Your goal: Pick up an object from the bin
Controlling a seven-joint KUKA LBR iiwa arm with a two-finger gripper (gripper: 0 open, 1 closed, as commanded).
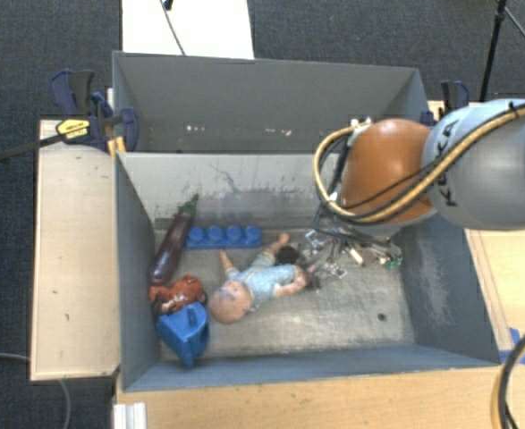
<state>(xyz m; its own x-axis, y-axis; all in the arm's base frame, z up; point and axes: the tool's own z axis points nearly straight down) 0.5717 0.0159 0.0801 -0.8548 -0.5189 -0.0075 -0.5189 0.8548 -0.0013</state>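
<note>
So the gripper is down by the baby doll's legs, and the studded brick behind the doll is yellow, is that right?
Not quite: the camera view shows the studded brick is blue, not yellow. The gripper is indeed down by the legs of the baby doll.

Grey arm (499, 172), orange cover (383, 172), black-yellow cables (396, 206)

Arm (503, 172) cut off at right edge; orange wrist cover (383, 172) hides bin floor (360, 315) beneath it; doll (253, 284) indistinct where it meets gripper (326, 264); red-brown toy (177, 293), half covered by blue piece (184, 331), unidentifiable.
</note>
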